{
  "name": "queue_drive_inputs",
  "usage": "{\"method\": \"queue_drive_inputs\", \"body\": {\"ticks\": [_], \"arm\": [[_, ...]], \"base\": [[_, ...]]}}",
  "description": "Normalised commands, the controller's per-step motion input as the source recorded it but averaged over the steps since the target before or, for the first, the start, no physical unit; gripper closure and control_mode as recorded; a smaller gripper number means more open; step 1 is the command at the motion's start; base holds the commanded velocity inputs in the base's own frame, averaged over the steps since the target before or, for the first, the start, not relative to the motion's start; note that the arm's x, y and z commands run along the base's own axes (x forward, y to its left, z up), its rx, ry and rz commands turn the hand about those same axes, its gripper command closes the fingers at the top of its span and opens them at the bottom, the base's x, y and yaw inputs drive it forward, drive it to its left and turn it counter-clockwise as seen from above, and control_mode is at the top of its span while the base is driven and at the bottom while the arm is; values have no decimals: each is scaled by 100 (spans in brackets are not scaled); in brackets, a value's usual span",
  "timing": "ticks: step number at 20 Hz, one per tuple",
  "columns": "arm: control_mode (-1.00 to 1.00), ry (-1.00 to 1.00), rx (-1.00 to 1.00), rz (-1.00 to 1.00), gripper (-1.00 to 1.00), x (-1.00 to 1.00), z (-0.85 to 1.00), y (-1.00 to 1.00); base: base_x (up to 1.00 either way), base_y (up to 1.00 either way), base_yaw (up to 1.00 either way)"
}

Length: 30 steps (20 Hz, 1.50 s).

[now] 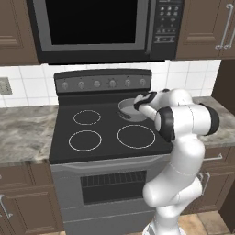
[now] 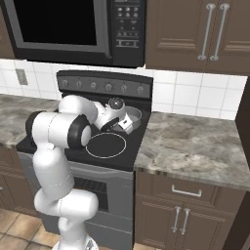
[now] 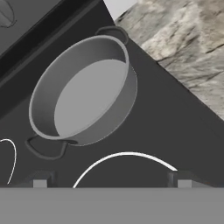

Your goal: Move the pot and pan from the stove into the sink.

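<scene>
The pot [image 3: 83,92] is a round silver-grey metal pot with two small loop handles, standing upright on the back right burner of the black stove [image 1: 103,134]. It also shows as the pot [image 1: 127,110] and the pot [image 2: 138,114] in the base views. My gripper [image 3: 112,181] hangs just above the stove top, beside the pot on its near side, and is open. Its two dark fingertips [image 3: 40,182] stand wide apart with nothing between them. The hand [image 1: 143,99] is in front of the pot. The pan and the sink are out of view.
A microwave [image 1: 96,25] hangs above the stove's knob panel [image 1: 103,83]. Speckled stone counter [image 2: 195,149] lies to the right of the stove, with more counter [image 1: 25,131] on the left. Three other burner rings [image 1: 136,136] are bare. Brown cabinets stand above and below.
</scene>
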Motion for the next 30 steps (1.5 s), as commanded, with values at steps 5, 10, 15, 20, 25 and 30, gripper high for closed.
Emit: {"method": "queue_drive_inputs", "body": {"ticks": [5, 10, 15, 20, 25, 30], "arm": [[-100, 0, 0, 0, -100, 21, -32, 0], [-100, 0, 0, 0, -100, 25, -29, 0], [-100, 0, -2, 0, -100, 33, -18, 0], [-100, 0, -1, 0, -100, 34, -12, 0], [-100, 0, 0, 0, -100, 23, -3, 0], [-100, 0, 0, 0, -100, 23, -4, 0]], "base": [[0, 0, 0], [0, 0, 0], [0, 0, 0], [0, 0, 0], [0, 0, 0], [0, 0, 0]]}}
